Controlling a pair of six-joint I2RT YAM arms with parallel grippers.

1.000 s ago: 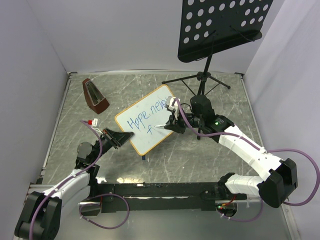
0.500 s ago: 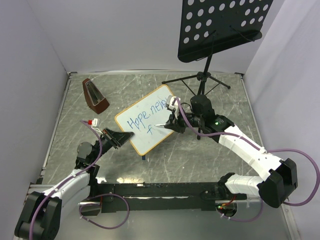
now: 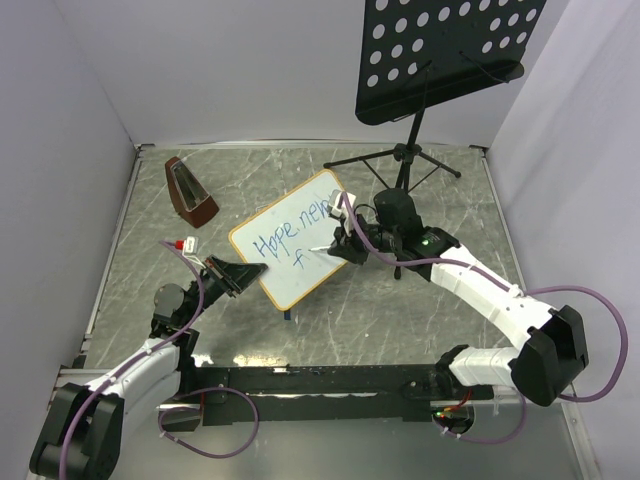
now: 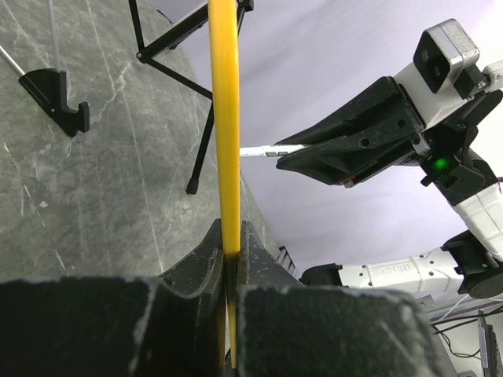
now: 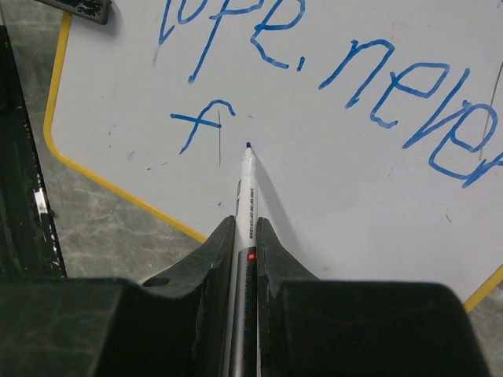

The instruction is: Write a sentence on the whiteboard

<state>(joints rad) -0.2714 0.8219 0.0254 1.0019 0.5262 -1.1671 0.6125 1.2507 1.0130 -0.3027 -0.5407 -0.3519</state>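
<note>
The whiteboard (image 3: 290, 262) stands tilted at mid-table, its yellow-tan frame edge-on in the left wrist view (image 4: 224, 118). The sentence reads "Hope never" (image 3: 292, 228) in blue, with a lone "f" (image 5: 200, 122) on the line below. My left gripper (image 3: 240, 278) is shut on the board's lower left edge (image 4: 231, 236). My right gripper (image 3: 345, 248) is shut on a white marker (image 5: 245, 196). The marker's blue tip sits just right of the "f". I cannot tell whether the tip touches the board.
A black perforated music-stand plate (image 3: 450, 50) hangs over the back right, its tripod legs (image 3: 400, 165) behind the board. A brown metronome (image 3: 190, 190) stands at the back left. A small red-and-white piece (image 3: 185, 245) sits on my left wrist. Walls close three sides.
My right arm has shifted a little to the left and its wrist has turned slightly. The marker tip stays near the "f". The left arm and board have not moved.
</note>
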